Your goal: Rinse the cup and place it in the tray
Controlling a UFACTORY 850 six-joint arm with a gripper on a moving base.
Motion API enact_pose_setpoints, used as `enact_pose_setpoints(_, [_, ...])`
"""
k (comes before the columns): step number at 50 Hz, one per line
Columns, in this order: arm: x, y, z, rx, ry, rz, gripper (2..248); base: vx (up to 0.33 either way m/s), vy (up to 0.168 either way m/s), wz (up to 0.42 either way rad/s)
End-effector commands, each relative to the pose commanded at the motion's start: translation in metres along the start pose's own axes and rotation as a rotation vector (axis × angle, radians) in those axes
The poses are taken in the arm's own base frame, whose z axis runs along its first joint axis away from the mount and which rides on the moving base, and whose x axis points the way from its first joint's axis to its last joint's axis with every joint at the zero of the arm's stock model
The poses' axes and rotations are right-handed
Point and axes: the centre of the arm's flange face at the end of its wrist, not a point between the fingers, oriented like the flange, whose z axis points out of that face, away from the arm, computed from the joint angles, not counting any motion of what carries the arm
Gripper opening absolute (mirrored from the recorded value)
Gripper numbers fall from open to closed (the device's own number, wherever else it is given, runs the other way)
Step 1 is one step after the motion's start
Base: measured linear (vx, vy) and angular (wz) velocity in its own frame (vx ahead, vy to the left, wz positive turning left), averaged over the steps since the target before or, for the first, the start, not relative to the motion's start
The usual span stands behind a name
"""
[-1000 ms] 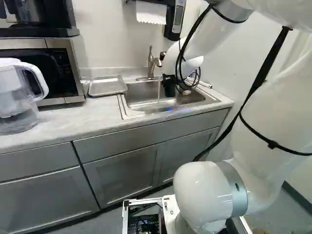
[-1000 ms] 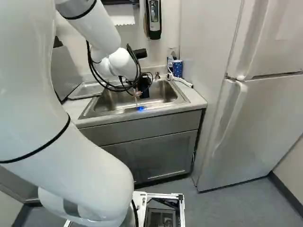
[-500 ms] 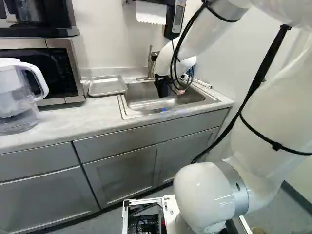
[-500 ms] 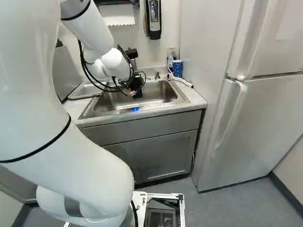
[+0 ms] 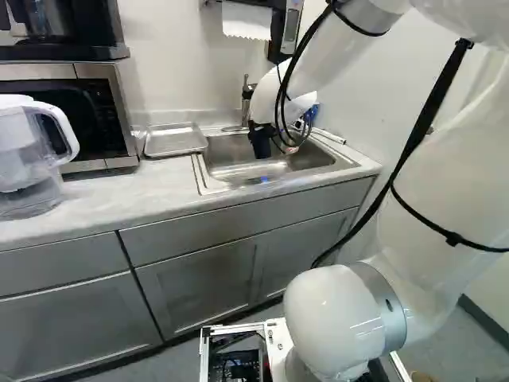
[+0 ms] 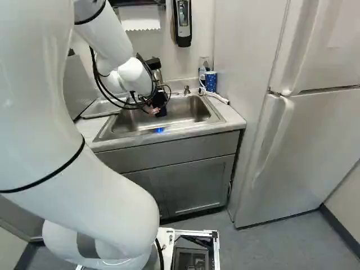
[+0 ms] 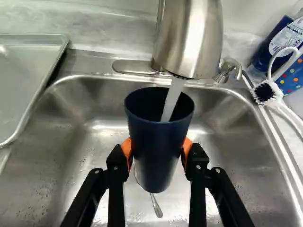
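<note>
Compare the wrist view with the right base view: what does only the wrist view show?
Only the wrist view: water running into the navy cup, and the orange pads gripping it from both sides.

Only the right base view: the refrigerator, the wall-mounted soap dispenser, the paper towel and the cabinet doors.

Both: the sink, the metal tray and the polka-dot blue cup.

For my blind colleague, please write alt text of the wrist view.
A dark blue cup, held between two orange-padded gripper fingers over a steel sink, catches water from the faucet. A metal tray lies beside the sink.
</note>
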Motion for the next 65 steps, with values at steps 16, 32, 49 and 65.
enact_pose_setpoints(16, [-0.001,0.000,0.001,0.001,0.001,0.000,121,0.000,0.000,0.000])
enact_pose_setpoints(32, [-0.013,-0.004,0.008,0.008,-0.002,0.000,121,0.000,0.000,0.000])
enact_pose_setpoints(49, [-0.026,-0.008,0.012,0.014,0.035,0.000,121,0.000,0.000,0.000])
enact_pose_setpoints(65, [-0.024,-0.010,0.005,0.013,0.105,0.000,121,0.000,0.000,0.000])
